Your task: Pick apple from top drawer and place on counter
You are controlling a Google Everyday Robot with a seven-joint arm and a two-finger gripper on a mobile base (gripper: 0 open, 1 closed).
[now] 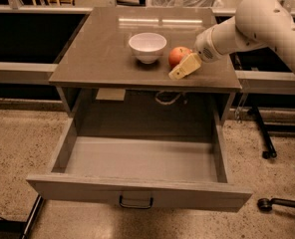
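Note:
The red apple [177,55] with yellow patches sits on the brown-grey counter [102,49], just right of the white bowl [147,46]. My gripper [180,67] reaches in from the right on the white arm [257,21] and is open at the apple, low over the counter's right front part. Its tan near finger [185,66] lies against the apple's front right side; the far finger is hidden behind the apple. The top drawer [137,193] is pulled wide open below the counter and nothing shows inside it. Its dark handle [136,203] is on the front panel.
A cable loop [166,98] and a pale label [110,94] hang under the counter at the back of the drawer opening. Dark benches flank the cabinet left and right. A caster leg [279,203] lies on the speckled floor at right.

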